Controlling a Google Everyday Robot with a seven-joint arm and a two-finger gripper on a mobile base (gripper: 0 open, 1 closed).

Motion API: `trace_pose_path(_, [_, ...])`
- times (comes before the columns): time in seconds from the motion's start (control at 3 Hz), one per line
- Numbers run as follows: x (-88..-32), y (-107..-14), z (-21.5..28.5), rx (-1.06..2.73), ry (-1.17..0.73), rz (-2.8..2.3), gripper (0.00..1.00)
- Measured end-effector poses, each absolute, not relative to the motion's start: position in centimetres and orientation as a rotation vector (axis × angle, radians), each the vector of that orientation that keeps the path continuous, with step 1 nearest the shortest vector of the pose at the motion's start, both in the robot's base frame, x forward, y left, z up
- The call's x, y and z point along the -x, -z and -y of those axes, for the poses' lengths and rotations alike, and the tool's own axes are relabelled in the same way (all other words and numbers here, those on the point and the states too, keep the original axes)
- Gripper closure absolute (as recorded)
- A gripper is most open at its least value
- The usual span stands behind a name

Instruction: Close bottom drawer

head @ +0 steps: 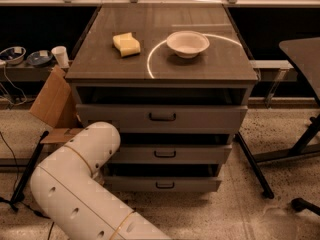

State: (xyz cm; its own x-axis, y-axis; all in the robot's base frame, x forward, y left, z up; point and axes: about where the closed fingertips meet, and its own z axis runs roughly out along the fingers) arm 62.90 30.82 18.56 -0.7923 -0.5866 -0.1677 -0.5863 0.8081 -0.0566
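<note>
The bottom drawer point(162, 184) sits slightly pulled out, with a dark gap above its front. The white arm point(75, 181) bends at its left end, probably positioning for a push. The gripper is hidden from view, so its opening cannot be told.
</note>
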Motion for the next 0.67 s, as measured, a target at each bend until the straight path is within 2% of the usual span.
trace_pose_path(0.33, [-62.14,-17.44,-33.23,0.876,-0.008,-2.845,1.0])
trace_pose_path(0.67, [-61.7,-17.52,-32.67,0.867,-0.001,-2.841,1.0])
